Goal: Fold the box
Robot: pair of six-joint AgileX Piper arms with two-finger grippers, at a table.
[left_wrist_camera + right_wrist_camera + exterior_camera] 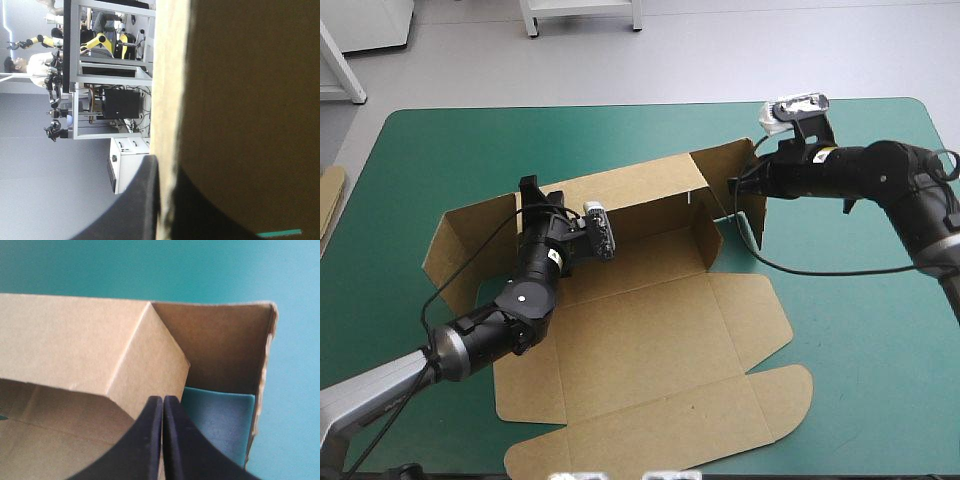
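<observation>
The brown box (650, 330) lies spread on the teal-green cover, its long back wall (620, 195) raised upright and its lid flaps flat toward the near edge. My left gripper (530, 190) is at the left end of that wall. In the left wrist view the board (250, 100) runs edge-on between the black fingers, so my left gripper (166, 167) is shut on it. My right gripper (738, 185) is at the wall's right end, by the bent end flap (752, 205). Seen from the right wrist, my right gripper (163, 399) meets at the wall's corner (75, 340), all but shut.
An edge of more brown board (330, 195) shows at the table's left edge. Bare teal-green cover (860, 330) stretches to the right of the box and along the far side (570, 130). The left side flap (470, 240) stands upright.
</observation>
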